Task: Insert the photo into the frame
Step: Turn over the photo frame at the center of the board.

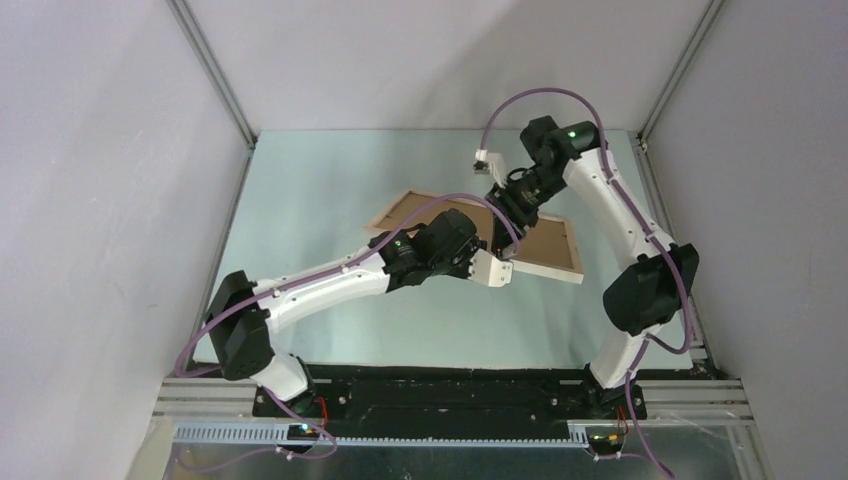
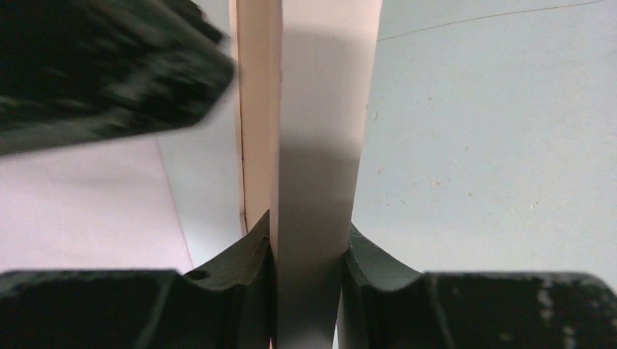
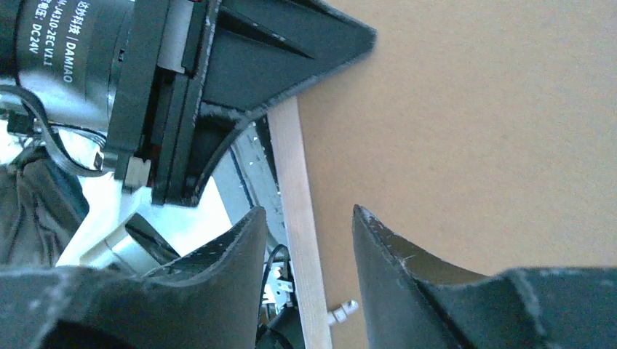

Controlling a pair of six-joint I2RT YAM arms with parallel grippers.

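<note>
The left gripper [image 2: 308, 234] is clamped on the large rectangular picture frame with a white front and pale bare-wood edges [image 2: 320, 109]. Both of its black fingers press flat against a grey-white rail of the frame, which runs straight away from the wrist camera. A strip of pale wood shows along the left side of that rail. To the right of the rail lies the pale green worktop [image 2: 495, 145], speckled with small marks.

The right gripper [image 3: 307, 211] stands part-way apart and holds nothing. Its two black fingers straddle a pale wood strip of the frame, with a gap showing on each side. Just right of that strip spreads the plain brown backing board [image 3: 473, 145], which fills most of the right wrist view. The black body of the left gripper and its cylindrical motor sit in the upper left of that view, close to the same wood strip.

From above, the two grippers meet near the middle of the frame, the left arm reaching in from the near left and the right arm arching over from the far right. The frame is held over the centre of the worktop, brown side towards the overhead camera, turned at a slant to the worktop edges. It does not rest flat but is lifted.
</note>
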